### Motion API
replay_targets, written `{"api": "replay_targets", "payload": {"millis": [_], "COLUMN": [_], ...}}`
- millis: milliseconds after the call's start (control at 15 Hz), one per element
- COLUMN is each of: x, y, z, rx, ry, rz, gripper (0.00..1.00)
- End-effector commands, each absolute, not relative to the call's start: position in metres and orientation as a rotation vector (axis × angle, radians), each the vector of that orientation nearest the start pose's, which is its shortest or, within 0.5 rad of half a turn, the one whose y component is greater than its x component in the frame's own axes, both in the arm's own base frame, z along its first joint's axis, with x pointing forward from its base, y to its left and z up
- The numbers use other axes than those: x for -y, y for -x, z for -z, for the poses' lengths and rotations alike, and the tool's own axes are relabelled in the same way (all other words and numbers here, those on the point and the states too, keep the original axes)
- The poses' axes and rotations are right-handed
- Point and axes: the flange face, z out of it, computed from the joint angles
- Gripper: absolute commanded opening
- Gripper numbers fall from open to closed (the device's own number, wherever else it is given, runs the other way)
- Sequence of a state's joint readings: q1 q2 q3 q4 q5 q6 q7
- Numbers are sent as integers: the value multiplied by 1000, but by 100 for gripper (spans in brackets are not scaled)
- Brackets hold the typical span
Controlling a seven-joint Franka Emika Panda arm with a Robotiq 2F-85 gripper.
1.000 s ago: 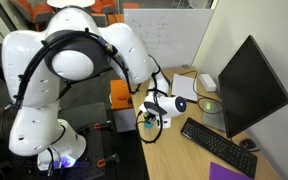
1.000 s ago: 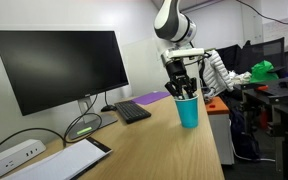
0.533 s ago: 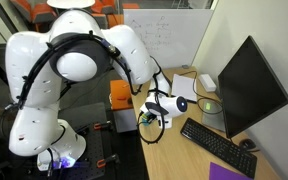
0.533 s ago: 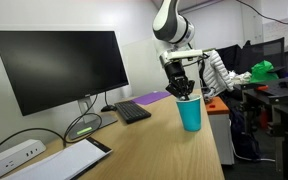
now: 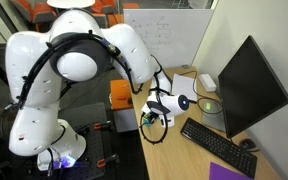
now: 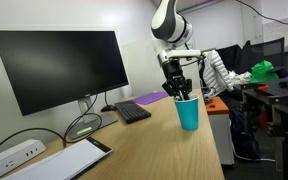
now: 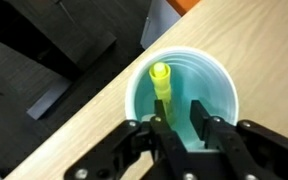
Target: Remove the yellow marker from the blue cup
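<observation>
Yellow marker [image 7: 163, 92] leans inside the blue cup [image 7: 220, 88], its lower end against one finger of the gripper [image 7: 182, 128]. The jaws reach into the cup slightly parted, with teal showing between them. The cup stands on the wooden desk [image 7: 74, 150] near its edge. In an exterior view the keyboard [image 6: 132, 112] and monitor [image 6: 59, 68] sit well apart from it.

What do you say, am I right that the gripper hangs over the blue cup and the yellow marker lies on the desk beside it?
Not quite. The gripper does hang over the blue cup, but the yellow marker stands inside the cup, leaning on its inner wall, not on the desk. The wrist view shows it.
</observation>
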State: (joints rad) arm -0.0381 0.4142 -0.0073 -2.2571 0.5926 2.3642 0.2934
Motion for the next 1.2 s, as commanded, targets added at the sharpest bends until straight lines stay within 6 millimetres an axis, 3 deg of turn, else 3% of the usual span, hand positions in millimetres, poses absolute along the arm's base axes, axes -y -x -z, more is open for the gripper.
{"api": "replay_targets", "payload": {"millis": [0, 133, 267, 400, 600, 733, 867, 1133], "x": [9, 2, -2, -5, -7, -8, -9, -17], "y": [-510, -514, -517, -519, -521, -524, -526, -526], "z": [-164, -165, -166, -168, -169, -171, -171, -170], "rx": [-975, -905, -858, -823, -791, -773, -761, -695], "ry": [2626, 2670, 2714, 2745, 2777, 2790, 2798, 2838], "rz": [-467, -471, -496, -519, -534, -539, -545, -563], "gripper": [67, 79, 80, 59, 35, 24, 20, 29]}}
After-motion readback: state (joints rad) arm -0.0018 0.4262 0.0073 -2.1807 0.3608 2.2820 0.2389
